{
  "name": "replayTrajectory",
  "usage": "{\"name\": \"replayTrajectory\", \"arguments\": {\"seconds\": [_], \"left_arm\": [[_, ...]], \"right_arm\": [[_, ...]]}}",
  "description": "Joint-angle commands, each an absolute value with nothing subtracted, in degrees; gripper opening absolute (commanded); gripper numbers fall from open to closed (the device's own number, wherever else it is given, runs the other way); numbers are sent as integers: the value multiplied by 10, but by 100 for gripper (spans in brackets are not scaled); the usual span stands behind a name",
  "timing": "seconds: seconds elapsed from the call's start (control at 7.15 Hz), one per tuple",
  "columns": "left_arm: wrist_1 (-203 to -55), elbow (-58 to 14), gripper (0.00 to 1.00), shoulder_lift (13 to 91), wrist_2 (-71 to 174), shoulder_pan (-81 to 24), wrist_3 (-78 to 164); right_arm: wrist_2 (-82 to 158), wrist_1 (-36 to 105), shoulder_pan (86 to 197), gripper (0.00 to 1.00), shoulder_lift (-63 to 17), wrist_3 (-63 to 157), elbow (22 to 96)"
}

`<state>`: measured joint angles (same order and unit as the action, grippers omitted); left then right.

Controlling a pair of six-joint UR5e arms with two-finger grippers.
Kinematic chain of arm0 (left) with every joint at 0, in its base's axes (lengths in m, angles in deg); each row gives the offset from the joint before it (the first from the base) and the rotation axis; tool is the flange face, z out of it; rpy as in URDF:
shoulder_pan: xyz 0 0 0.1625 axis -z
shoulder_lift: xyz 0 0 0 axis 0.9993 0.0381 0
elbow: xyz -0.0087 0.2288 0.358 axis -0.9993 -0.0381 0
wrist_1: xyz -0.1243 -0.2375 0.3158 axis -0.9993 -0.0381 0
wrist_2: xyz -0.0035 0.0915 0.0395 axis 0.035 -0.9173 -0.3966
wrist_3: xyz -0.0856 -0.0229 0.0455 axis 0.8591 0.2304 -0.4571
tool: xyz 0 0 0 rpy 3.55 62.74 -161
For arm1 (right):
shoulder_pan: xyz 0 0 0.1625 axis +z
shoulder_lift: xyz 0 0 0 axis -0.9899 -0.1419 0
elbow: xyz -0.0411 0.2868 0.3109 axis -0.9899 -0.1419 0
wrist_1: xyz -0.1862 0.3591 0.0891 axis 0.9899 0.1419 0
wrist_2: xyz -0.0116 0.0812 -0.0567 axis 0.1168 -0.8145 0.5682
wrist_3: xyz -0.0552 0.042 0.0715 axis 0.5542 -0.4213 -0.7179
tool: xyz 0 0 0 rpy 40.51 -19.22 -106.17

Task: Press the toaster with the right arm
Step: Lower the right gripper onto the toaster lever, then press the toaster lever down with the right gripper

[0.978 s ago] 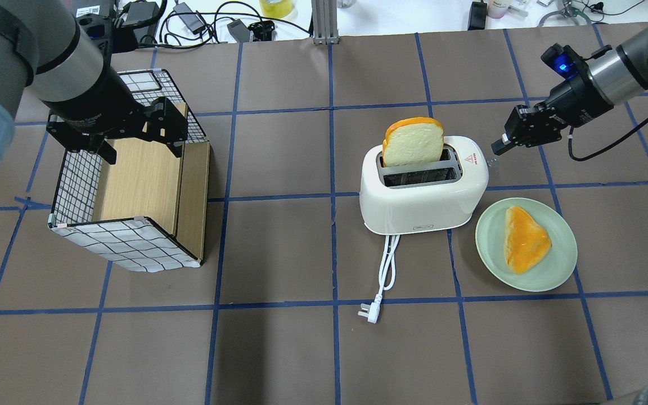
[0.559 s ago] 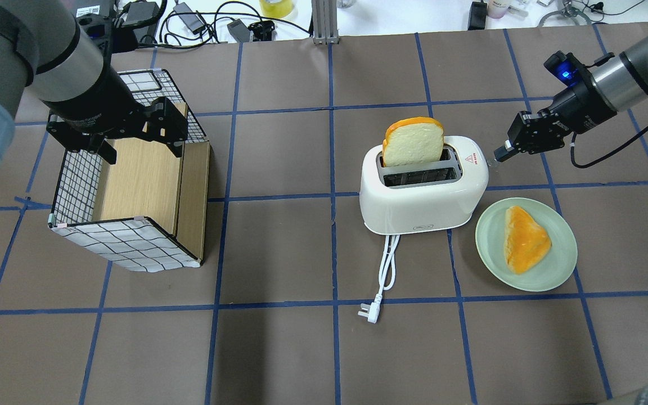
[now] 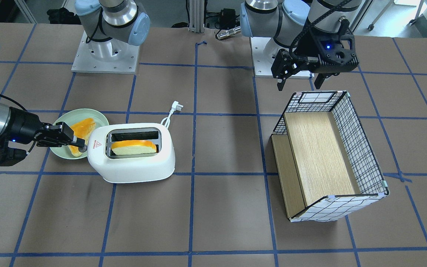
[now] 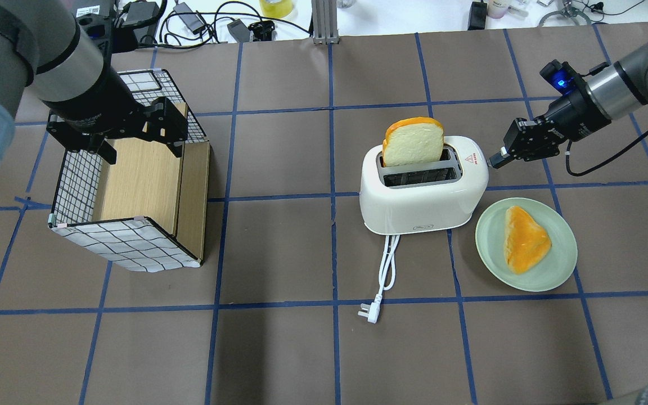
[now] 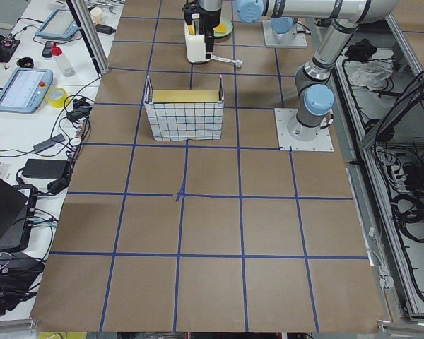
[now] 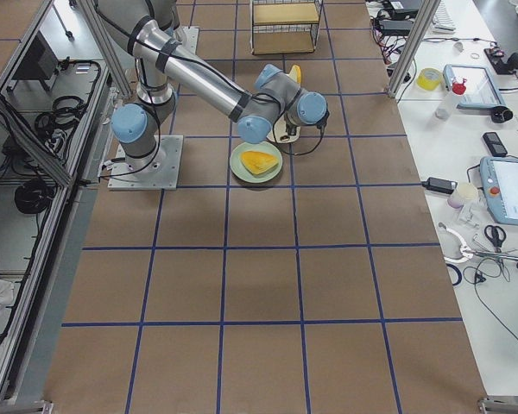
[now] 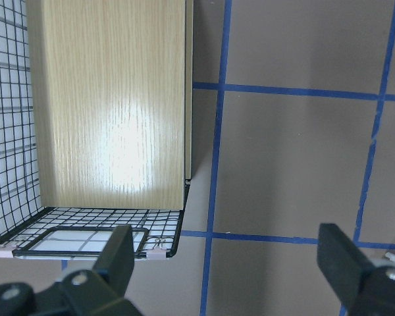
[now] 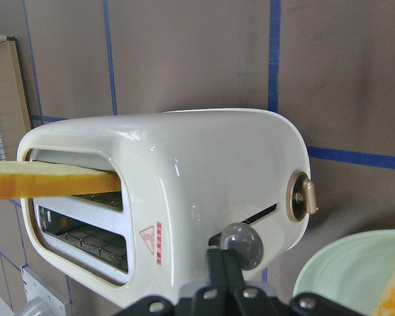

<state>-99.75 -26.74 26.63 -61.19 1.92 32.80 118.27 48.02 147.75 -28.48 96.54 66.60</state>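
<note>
The white toaster (image 4: 422, 194) stands right of the table's middle, with a bread slice (image 4: 413, 143) upright in its far slot. It also shows in the front-facing view (image 3: 132, 163) and the right wrist view (image 8: 204, 164). My right gripper (image 4: 493, 162) is shut and empty. Its tips rest against the grey lever knob (image 8: 241, 243) on the toaster's right end, as the front-facing view (image 3: 81, 145) also shows. My left gripper (image 4: 143, 147) is open and empty, hovering over the far end of the wire basket (image 4: 121, 244).
A green plate (image 4: 560, 264) with an orange toast piece (image 4: 525, 239) lies right next to the toaster's right front. The toaster's white cord and plug (image 4: 370, 314) trail toward the near edge. The wood-floored basket (image 3: 358, 148) stands at the left.
My right gripper has moved down and left toward the toaster's end, until its shut tips reach the grey knob. The left arm, the toaster and the bread have not moved.
</note>
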Motion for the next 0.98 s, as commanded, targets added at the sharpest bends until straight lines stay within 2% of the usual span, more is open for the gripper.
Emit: {"name": "replayTrajectory", "arguments": {"seconds": [0.0, 0.84], "left_arm": [[-998, -267, 100, 266, -612, 19, 328], [-998, -267, 100, 266, -612, 19, 328]], "right_arm": [[1178, 483, 1478, 0, -282, 967, 667], [1170, 486, 1478, 0, -261, 984, 686]]}}
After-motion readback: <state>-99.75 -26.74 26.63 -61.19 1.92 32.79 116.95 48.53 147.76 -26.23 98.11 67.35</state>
